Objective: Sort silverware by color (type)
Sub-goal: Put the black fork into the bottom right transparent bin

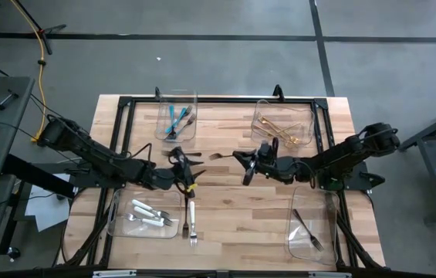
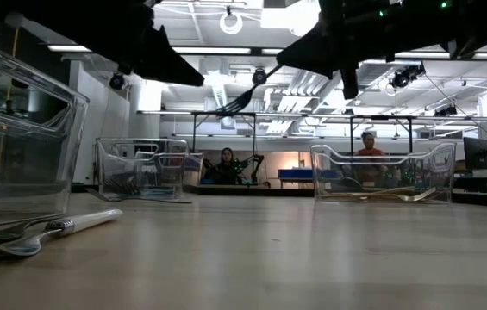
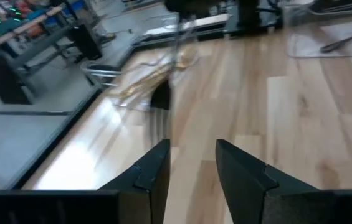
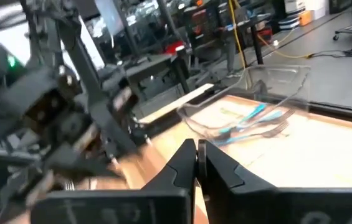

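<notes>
A dark steel fork (image 1: 219, 156) hangs in the air over the table's middle, between my two grippers. My right gripper (image 1: 242, 160) is shut on it, coming in from the table's right. My left gripper (image 3: 191, 149) stands open just left of the fork's tines (image 3: 159, 102), with nothing between its fingers. A white-handled fork (image 1: 191, 220) lies flat on the table near the front edge. Other silverware lies in clear bins: teal (image 1: 175, 120), gold (image 1: 281, 128), white-handled (image 1: 147, 214) and dark steel (image 1: 308, 230). My right gripper pinches the dark fork by its handle end (image 2: 272, 72) between its two fingers, reaching about level from the table's right. The fork is lifted clear of the table. It slants down from the fingers, its tines (image 2: 233, 105) toward my left gripper.
Four clear bins stand near the table's corners: far left (image 1: 176, 135), far right (image 1: 302, 116), near left (image 1: 121, 228) and near right (image 1: 299, 245). Mostly bare wood lies between them. In the room behind, two people sit at desks (image 2: 226, 164).
</notes>
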Available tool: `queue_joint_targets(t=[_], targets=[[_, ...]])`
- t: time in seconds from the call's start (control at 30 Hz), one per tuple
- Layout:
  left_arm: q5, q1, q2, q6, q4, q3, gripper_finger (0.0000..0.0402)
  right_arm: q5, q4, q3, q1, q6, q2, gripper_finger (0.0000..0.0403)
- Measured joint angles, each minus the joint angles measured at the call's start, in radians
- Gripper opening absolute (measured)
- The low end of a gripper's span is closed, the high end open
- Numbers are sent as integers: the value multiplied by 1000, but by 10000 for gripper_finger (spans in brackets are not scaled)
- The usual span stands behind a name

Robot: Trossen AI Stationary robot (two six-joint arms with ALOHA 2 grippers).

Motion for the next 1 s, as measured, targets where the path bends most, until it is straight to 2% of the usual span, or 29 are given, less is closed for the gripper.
queue_joint_targets(t=[0.3, 0.4, 0.5, 0.6, 0.67, 0.77, 0.83, 0.9, 1.0], targets=[[-188, -102, -217, -91, -264, -16, 146, 62, -174, 0, 26, -32, -97, 2], [-212, -135, -300, -102, -237, -75, 147, 77, -213, 0, 37, -33, -113, 2], [-209, -156, -378, -87, -142, -152, 147, 70, -236, 0, 40, -68, -118, 2], [-120, -163, -441, -31, 4, -235, 147, 44, -256, 0, 39, -96, -118, 1], [32, -164, -469, 31, 131, -294, 147, -3, -253, 0, 32, -110, -118, 1], [323, -142, -476, 128, 372, -387, 147, -86, -232, 0, 21, -142, -118, 1], [444, -119, -476, 151, 499, -438, 146, -134, -221, 0, 16, -157, -119, 1], [471, -97, -476, 152, 557, -468, 146, -170, -220, 0, 12, -170, -119, 1], [448, -68, -485, 143, 559, -490, 146, -190, -218, 0, 12, -182, -119, 1]])
